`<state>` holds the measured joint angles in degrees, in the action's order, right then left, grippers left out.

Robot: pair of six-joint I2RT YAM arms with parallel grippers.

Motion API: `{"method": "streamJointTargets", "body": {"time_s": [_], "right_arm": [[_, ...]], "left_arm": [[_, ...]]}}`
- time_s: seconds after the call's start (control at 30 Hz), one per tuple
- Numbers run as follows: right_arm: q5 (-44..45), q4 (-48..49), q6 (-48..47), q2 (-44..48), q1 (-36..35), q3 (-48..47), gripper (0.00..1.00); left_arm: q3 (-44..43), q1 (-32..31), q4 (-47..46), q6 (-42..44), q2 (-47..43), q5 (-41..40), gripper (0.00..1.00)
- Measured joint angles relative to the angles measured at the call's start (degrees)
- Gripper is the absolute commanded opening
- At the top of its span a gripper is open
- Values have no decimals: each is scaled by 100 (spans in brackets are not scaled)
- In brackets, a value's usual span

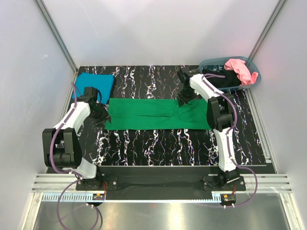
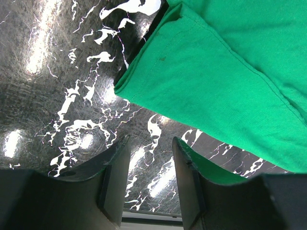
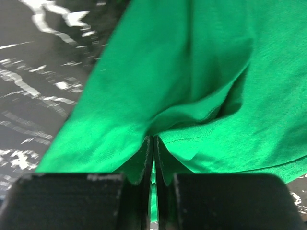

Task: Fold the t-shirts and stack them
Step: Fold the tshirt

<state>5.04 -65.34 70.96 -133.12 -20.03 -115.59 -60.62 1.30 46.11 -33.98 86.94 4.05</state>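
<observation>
Seen from above, the right arm covers one end of the green shirt and part of the black shirt in the basket. The left arm hides a corner of the teal shirt. Both wrist views crop the green cloth (the right one blurs it close up).

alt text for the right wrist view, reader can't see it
The right gripper, seen from its own wrist, is shut on a puckered fold of the green t-shirt. The shirt fills most of the view; the black marbled table shows at the left.
</observation>
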Motion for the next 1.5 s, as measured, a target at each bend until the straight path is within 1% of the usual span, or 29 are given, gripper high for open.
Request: {"method": "streamJointTargets", "body": {"time_s": [0.17,0.6,0.63,0.67,0.73,0.77,0.83,0.87,1.0,1.07,1.1,1.13,1.17,1.2,1.23,1.33,1.43,1.5], "right_arm": [[-22,83,-203,0,-17,-315,0],[-260,258,-634,-103,-175,-407,0],[-271,264,-686,-133,-195,-407,1],[-271,264,-721,-153,-208,-407,4],[-273,264,-813,-188,-243,-407,14],[-271,262,-848,-195,-249,-407,24],[-264,240,-951,-195,-260,-431,30],[-258,232,-1008,-195,-262,-457,36],[-107,0,-1379,-219,-258,-981,46],[-7,-116,-1580,-188,-243,-1231,46],[20,-122,-1692,-127,-232,-1239,44],[33,-120,-1799,-24,-216,-1132,43],[26,-20,-1899,160,-199,-833,41],[17,24,-2006,400,-175,-409,38],[4,74,-2070,605,-153,-35,32],[-83,367,-2210,1333,-26,1416,24],[-260,750,-2306,1810,245,2562,22],[-280,938,-2415,1947,433,3049,22]], "left_arm": [[0,0,-31,-2,13,2,45],[0,0,-57,-2,20,2,44],[0,0,-59,0,20,2,44],[0,0,-59,-2,20,2,44],[0,0,-57,-2,20,2,45],[0,0,-57,-2,20,2,45],[0,0,-59,-4,20,2,46],[0,0,-57,-4,20,-2,46],[0,0,-55,-11,13,-42,46],[0,-35,-61,13,-24,-74,47],[0,-83,-68,48,-61,-105,47],[-4,-153,-74,83,-94,-175,47],[-20,-297,-81,129,-131,-212,47],[-46,-476,-81,168,-144,-219,47],[-55,-625,-129,201,-140,-186,47],[70,-892,-332,168,-55,57,47],[407,-866,-450,33,109,138,47],[667,-844,-426,-72,284,107,47]]}}
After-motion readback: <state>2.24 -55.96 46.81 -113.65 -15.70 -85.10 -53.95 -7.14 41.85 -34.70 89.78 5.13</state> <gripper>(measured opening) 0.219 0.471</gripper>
